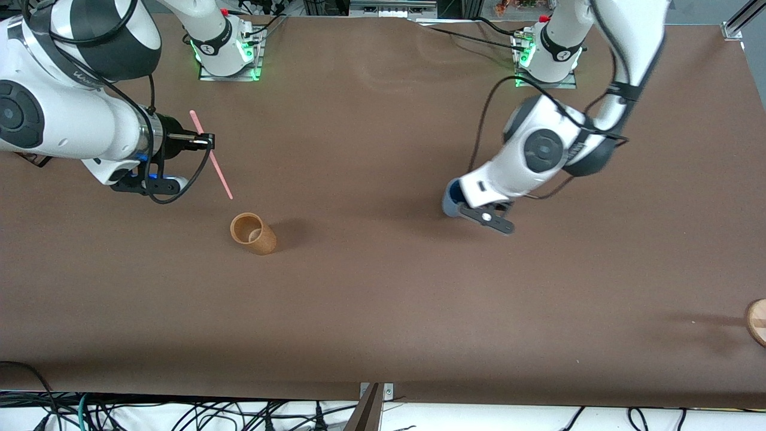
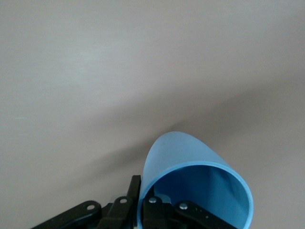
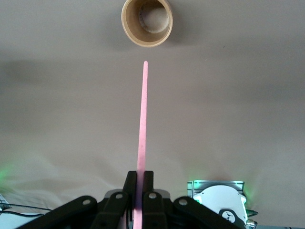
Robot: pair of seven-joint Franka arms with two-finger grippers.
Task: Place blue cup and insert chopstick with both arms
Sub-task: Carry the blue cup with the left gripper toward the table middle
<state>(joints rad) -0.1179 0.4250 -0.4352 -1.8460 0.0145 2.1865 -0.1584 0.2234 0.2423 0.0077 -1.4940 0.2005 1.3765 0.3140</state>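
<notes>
My right gripper (image 1: 209, 141) is shut on the pink chopstick (image 1: 210, 154) and holds it in the air, slanting down toward the tan-brown cup (image 1: 252, 233). In the right wrist view the fingers (image 3: 131, 180) pinch the chopstick (image 3: 142, 119), whose tip points at the tan-brown cup (image 3: 147, 23). My left gripper (image 2: 143, 193) is shut on the wall of the blue cup (image 2: 183, 152), one finger inside and one outside. In the front view the blue cup (image 1: 450, 200) shows partly under the left hand, low over the table's middle.
The tan-brown cup stands upright, nearer to the front camera than the chopstick. A round wooden thing (image 1: 757, 321) lies at the table's edge at the left arm's end. Both arm bases stand along the farthest edge of the brown table (image 1: 371, 299).
</notes>
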